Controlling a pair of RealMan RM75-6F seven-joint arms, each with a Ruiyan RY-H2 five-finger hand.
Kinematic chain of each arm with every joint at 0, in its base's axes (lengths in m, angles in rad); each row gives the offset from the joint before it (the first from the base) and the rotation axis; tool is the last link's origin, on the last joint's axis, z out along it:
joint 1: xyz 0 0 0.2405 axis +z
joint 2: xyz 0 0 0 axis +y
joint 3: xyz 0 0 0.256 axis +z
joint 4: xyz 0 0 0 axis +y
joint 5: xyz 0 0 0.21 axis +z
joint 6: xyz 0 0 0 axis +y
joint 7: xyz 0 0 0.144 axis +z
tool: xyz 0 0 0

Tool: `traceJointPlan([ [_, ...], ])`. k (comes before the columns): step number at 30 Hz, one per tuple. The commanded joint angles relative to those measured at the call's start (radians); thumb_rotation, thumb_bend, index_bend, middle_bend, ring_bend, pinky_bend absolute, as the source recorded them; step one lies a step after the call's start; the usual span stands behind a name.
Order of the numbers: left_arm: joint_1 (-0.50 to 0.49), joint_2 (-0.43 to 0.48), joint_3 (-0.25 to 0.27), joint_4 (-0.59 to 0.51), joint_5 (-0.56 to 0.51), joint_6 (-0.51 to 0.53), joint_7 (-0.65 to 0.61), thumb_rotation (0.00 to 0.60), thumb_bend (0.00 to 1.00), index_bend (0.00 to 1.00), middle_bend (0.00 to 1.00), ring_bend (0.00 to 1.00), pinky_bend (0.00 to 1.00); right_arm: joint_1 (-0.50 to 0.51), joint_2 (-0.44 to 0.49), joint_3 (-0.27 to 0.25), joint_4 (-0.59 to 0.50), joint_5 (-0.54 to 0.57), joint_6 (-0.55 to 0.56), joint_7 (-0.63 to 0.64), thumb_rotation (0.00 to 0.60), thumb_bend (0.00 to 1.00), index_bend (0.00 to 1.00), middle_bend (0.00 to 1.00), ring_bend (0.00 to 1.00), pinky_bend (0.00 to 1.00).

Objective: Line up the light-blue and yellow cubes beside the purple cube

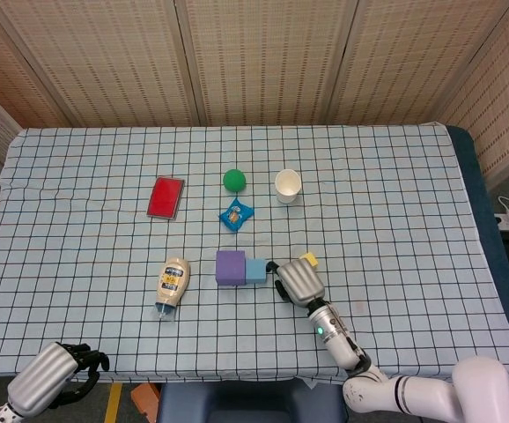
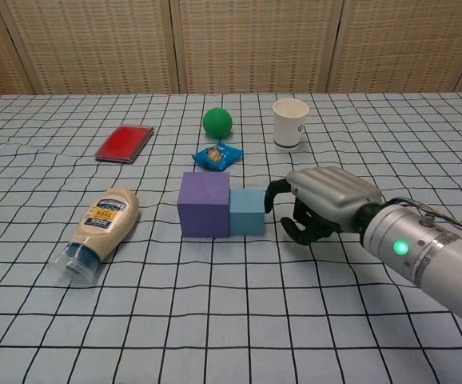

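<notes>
Right hand [image 2: 320, 202], fingers curled on nothing, beside our light-blue cube [image 2: 247, 212].
Small yellow cube [image 1: 308, 259] behind it looks light, rigid; we'd pinch opposite faces.

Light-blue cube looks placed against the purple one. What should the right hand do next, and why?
Probably draw the right hand back and reach for the yellow cube, which sits just behind it. The light-blue cube already touches the purple cube, the hand's curled fingers hold nothing, and the yellow cube is not yet in the row.
</notes>
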State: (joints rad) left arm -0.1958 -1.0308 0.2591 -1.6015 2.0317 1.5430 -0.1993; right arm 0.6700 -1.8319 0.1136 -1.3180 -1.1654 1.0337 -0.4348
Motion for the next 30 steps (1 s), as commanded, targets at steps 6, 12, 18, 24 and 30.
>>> traceJointPlan([
  [6, -0.001, -0.001, 0.002, -0.002, 0.003, -0.004, 0.003, 0.6, 0.52, 0.49, 0.61, 0.56, 0.78, -0.008, 0.024, 0.007, -0.036, -0.001, -0.013, 0.016, 0.6, 0.52, 0.34, 0.96, 0.85, 0.89],
  [12, 0.0, -0.002, 0.001, 0.0, 0.001, -0.003, 0.003, 0.6, 0.52, 0.49, 0.61, 0.56, 0.78, -0.011, 0.027, 0.007, -0.04, -0.012, -0.012, 0.019, 0.6, 0.52, 0.34, 0.96, 0.85, 0.89],
  [18, -0.001, -0.001, 0.0, 0.0, 0.001, -0.001, 0.0, 0.6, 0.52, 0.49, 0.61, 0.56, 0.78, -0.016, 0.041, 0.011, -0.053, -0.025, -0.005, 0.026, 0.6, 0.52, 0.33, 0.96, 0.85, 0.89],
  [24, -0.001, 0.001, 0.002, -0.001, 0.004, 0.001, -0.001, 0.6, 0.52, 0.49, 0.61, 0.56, 0.78, -0.021, 0.101, 0.022, -0.114, -0.011, 0.005, -0.02, 0.6, 0.39, 0.33, 0.96, 0.85, 0.89],
  [30, 0.0, 0.003, 0.002, -0.003, 0.006, 0.002, 0.0, 0.6, 0.52, 0.49, 0.61, 0.56, 0.78, -0.019, 0.133, 0.027, -0.13, 0.008, 0.021, -0.097, 0.6, 0.25, 0.33, 0.96, 0.85, 0.89],
])
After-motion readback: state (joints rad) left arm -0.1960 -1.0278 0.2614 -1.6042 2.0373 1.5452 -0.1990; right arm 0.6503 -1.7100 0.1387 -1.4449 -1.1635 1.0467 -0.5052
